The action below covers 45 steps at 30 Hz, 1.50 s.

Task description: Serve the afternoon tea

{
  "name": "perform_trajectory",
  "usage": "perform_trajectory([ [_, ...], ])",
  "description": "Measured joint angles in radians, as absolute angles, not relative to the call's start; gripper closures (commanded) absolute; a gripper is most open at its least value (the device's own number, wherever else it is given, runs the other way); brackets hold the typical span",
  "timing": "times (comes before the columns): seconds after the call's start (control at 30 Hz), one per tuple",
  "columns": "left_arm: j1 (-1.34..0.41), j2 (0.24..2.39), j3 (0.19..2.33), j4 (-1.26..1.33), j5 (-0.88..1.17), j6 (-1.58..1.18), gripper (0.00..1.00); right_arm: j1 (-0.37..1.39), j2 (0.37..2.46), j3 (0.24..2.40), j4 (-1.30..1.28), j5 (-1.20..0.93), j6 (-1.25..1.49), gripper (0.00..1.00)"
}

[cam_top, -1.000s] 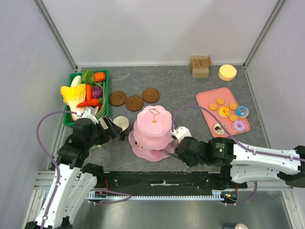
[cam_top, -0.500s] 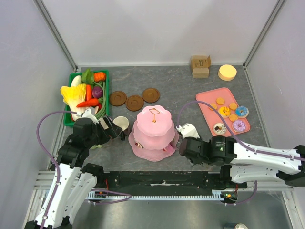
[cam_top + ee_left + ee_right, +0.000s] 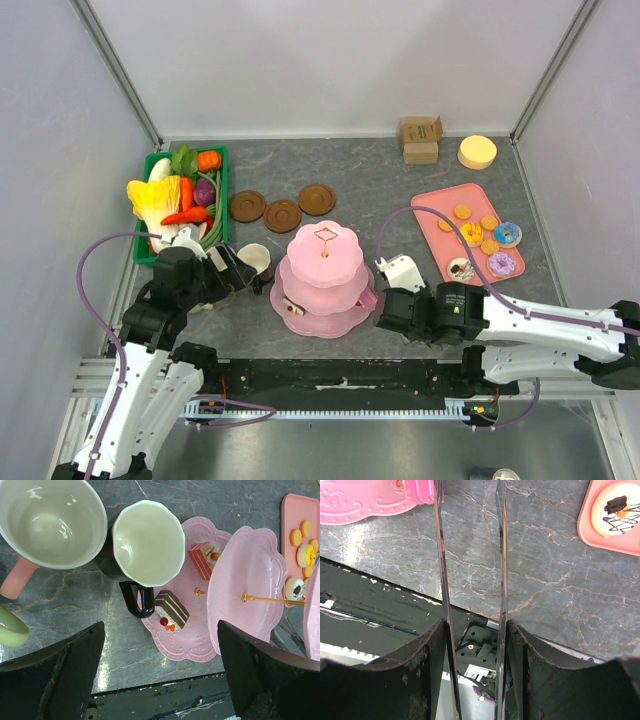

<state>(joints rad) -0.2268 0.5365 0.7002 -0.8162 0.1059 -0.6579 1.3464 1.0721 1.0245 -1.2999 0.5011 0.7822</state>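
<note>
Three brown saucers [image 3: 282, 215], three mugs [image 3: 147, 542] before the left pincer [image 3: 160, 623], three cake slices [image 3: 171, 609], four donuts [image 3: 500, 264], one tiered stand [image 3: 345, 255].

The tiered stand [image 3: 325, 280] stands between the two tools. Mugs [image 3: 255, 258] sit just ahead of the left tool [image 3: 233, 273], saucers [image 3: 282, 214] beyond them. The snack tray [image 3: 437, 208] lies beyond the right tool [image 3: 376, 303], rightward.

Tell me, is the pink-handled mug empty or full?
Empty. The left wrist view looks straight into the pink-handled mug and shows only bare white inside.

pink tiered stand [image 3: 325, 262], 3 saucers [image 3: 282, 214], possibly cake [image 3: 291, 305]
</note>
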Motion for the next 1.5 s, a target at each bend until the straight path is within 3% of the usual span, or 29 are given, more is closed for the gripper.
perform_trajectory([
  [0.73,-0.227,0.469,0.7,-0.853,0.15,-0.692,0.03,1.346,0.983,0.955,-1.082,0.386,0.868,0.46],
  [0.87,-0.227,0.385,0.696,-0.893,0.217,-0.744,0.16,1.346,0.991,0.954,-1.063,0.39,0.898,0.45],
  [1.03,-0.227,0.33,0.602,-0.88,0.33,-0.797,0.52,1.346,1.0,0.945,-1.041,0.394,0.925,0.45],
  [1.1,-0.227,0.334,0.551,-0.884,0.362,-0.815,0.6,1.346,1.0,0.944,-1.036,0.396,0.929,0.46],
  [1.5,-0.236,0.272,0.262,-0.674,0.555,-0.984,0.62,1.346,1.024,0.929,-0.974,0.396,0.951,0.45],
])
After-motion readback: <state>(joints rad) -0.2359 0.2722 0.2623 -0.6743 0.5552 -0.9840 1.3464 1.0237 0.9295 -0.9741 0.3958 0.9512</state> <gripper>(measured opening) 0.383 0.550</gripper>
